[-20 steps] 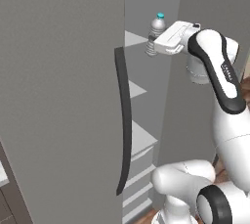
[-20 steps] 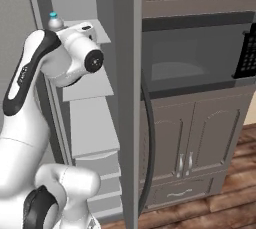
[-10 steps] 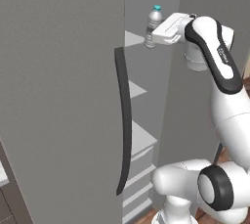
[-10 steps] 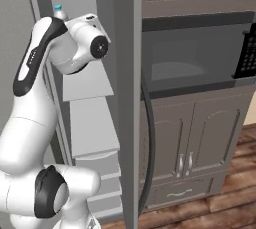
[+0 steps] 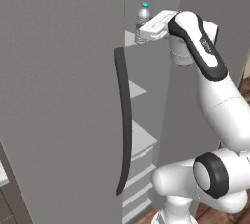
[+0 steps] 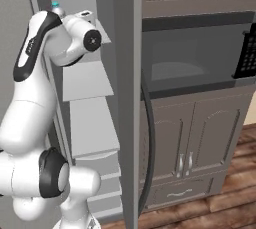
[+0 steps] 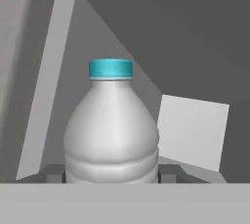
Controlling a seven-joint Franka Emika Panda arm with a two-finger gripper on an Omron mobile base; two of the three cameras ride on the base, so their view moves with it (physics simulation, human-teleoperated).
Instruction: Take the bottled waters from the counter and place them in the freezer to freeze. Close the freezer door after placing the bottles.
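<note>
Grey freezer door (image 5: 63, 96) flanks jaw-held bottle (image 7: 111, 130)

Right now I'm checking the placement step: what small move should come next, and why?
Probably ease the bottle further forward into the freezer, over the top shelf: it stands upright between the gripper's fingertips, still at the opening of the freezer.

arm shell: glossy white rounded plastic segments of the robot arm (image 5: 222, 105), thick and tubular
joints: dark charcoal rings and round end caps between the white segments, one large cap low on the arm (image 5: 211, 174), another at the wrist (image 6: 92, 38)
forearm: long black inlay stripe with small pale lettering, too small to read
hand: boxy white gripper (image 5: 145, 33) housing; small dark finger tips (image 7: 167, 173)
</note>
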